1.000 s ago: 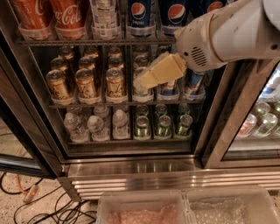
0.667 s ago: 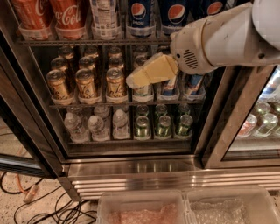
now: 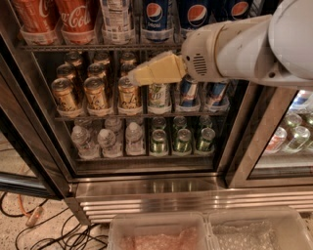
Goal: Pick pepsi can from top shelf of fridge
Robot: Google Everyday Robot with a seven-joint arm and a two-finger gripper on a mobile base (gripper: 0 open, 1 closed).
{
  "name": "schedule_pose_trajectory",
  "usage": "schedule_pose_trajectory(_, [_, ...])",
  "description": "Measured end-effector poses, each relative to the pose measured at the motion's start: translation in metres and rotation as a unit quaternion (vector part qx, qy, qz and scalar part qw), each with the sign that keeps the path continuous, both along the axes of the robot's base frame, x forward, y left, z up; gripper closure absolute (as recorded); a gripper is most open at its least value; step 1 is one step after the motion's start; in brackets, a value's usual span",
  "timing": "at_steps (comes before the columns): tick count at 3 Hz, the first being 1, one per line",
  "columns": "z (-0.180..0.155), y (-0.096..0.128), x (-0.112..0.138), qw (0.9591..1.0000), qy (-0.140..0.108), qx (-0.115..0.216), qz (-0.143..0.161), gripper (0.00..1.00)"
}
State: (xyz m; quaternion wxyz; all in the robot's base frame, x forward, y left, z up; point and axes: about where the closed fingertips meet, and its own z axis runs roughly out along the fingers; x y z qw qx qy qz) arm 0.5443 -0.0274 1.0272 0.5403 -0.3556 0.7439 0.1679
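Observation:
Three dark-blue pepsi cans stand on the top shelf of the fridge: one in the middle, one to its right and one partly behind my arm. My cream-coloured gripper points left in front of the second shelf. It is below the top shelf rail and down-left of the middle pepsi can, touching nothing that I can see. My white arm crosses in from the upper right.
Red Coca-Cola cans and a white can stand left of the pepsi cans. Gold cans fill the left part of the second shelf, with bottles and green cans below. The open door is at the left. Plastic bins and cables lie on the floor.
My gripper and arm have moved left, closer to the top shelf rail. The cans have not moved.

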Motion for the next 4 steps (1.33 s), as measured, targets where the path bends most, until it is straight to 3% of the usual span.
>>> schedule_pose_trajectory(2, [0.014,0.014,0.013,0.9979,-0.031,0.057,-0.001,0.0])
schedule_pose_trajectory(4, [0.019,0.016,0.021,0.9963,-0.043,0.073,-0.015,0.0])
